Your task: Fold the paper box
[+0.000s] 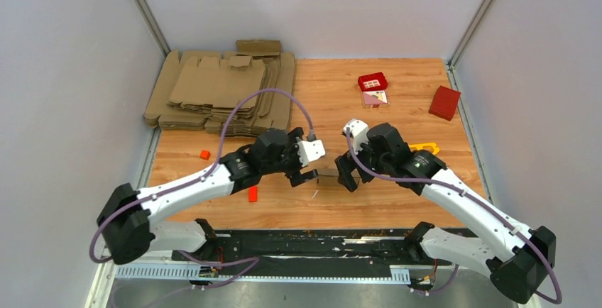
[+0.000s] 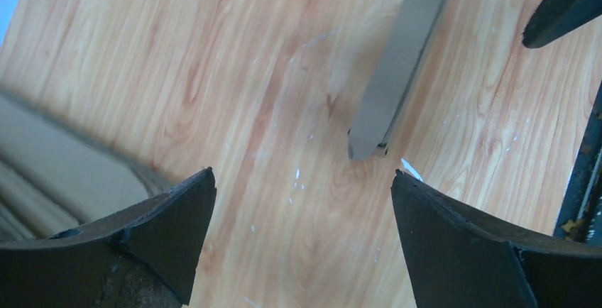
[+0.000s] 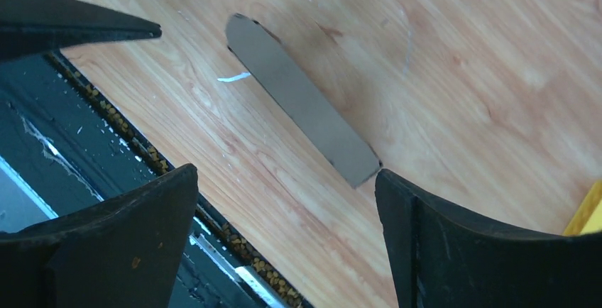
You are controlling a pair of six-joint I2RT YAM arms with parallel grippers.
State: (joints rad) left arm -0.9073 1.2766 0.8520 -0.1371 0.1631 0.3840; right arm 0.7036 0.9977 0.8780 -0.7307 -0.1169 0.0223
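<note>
The paper box is a small brown cardboard piece on the wood table near the front, between my two grippers. In the left wrist view it shows as a narrow grey-brown strip ahead of the fingers. In the right wrist view it is a slanted strip that ends just by the right fingertip. My left gripper is open and empty, just left of the box. My right gripper is open and empty, just right of it. Neither gripper holds the box.
A big pile of flat cardboard blanks lies at the back left. A red box and a small open red box sit at the back right. A yellow piece lies behind the right arm. Orange blocks lie on the left. The black front strip is close.
</note>
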